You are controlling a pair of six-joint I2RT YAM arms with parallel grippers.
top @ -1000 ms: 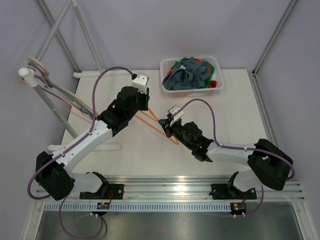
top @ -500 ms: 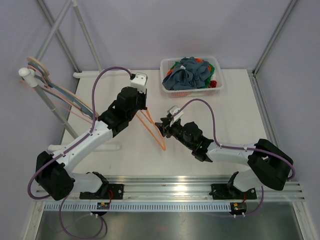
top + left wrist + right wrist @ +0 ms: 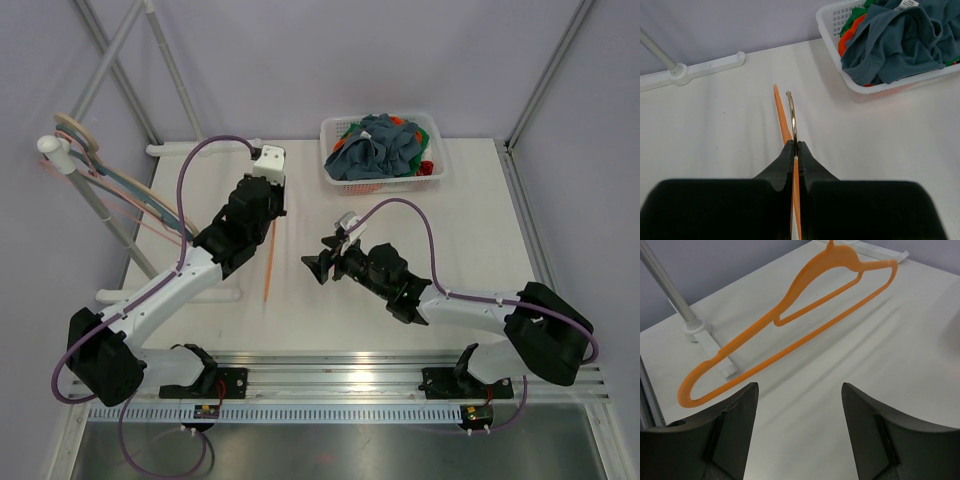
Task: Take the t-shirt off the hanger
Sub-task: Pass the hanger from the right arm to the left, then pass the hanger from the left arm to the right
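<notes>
My left gripper [image 3: 794, 145] pinches the bare orange hanger [image 3: 812, 272]; my right gripper [image 3: 799, 387] hangs spread beside that hanger. I want a firm, level carry.

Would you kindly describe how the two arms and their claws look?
The left arm and right arm have white links, bulky black joints and a looping purple cable each. The left claw and right claw are matte black, each beside a white camera block.
</notes>
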